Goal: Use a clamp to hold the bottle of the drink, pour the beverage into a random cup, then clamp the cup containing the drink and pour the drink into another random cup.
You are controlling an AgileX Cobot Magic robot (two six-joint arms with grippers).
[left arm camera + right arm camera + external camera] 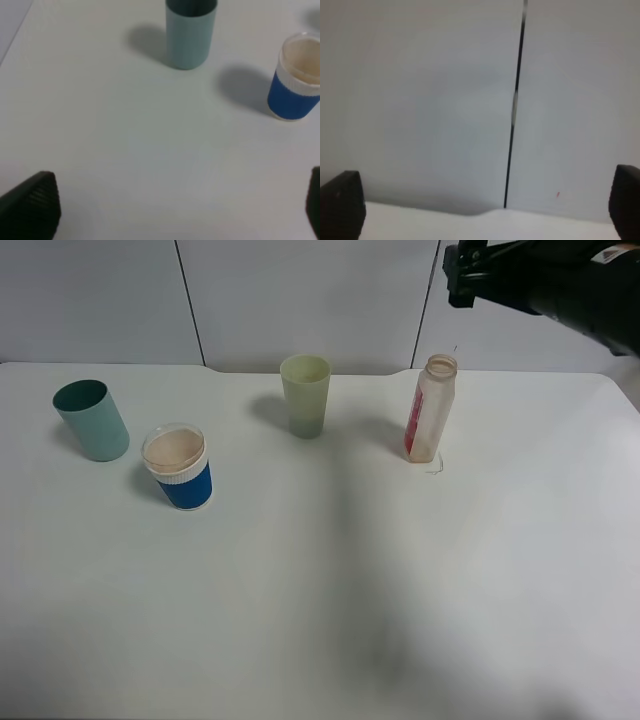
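Bottle, seemingly light, slick plastic, wants a mid-body grip; your right hand hovers open at its one o'clock, left hand open too.

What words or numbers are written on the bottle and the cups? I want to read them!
On the bottle, the red label: any writing is too small and blurred to read.
On the pale yellow-green tumbler, the dark teal tumbler and the blue-and-white cup: no words or numbers to see.
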